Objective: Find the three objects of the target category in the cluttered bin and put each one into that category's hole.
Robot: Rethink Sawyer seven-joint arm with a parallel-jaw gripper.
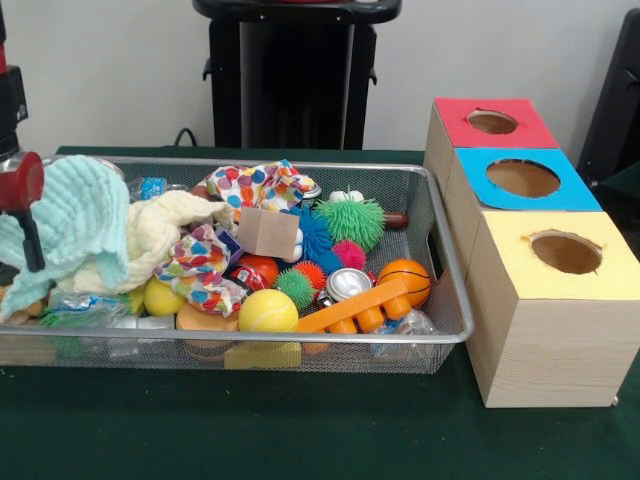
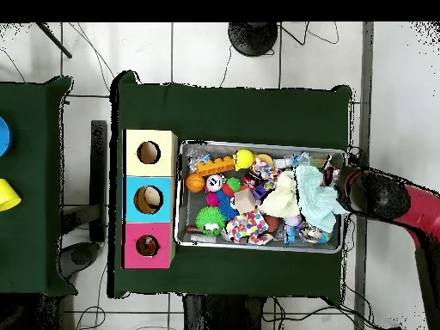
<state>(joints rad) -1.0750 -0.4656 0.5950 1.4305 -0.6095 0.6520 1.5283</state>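
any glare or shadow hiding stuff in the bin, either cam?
Front view: even light, small highlight on the silver can, soft shadow under the bin rim; arm at the left edge is cropped. Overhead view: flat light, no glare; the arm covers the bin's right end, but the gripper is visible.

No legible text or labels anywhere

The wire bin (image 1: 447,262) lies at centre-left of the front view, full of mixed toys and cloths. At the right stands a row of three wooden boxes with round holes: red (image 1: 494,122), blue (image 1: 523,178), yellow (image 1: 566,252).
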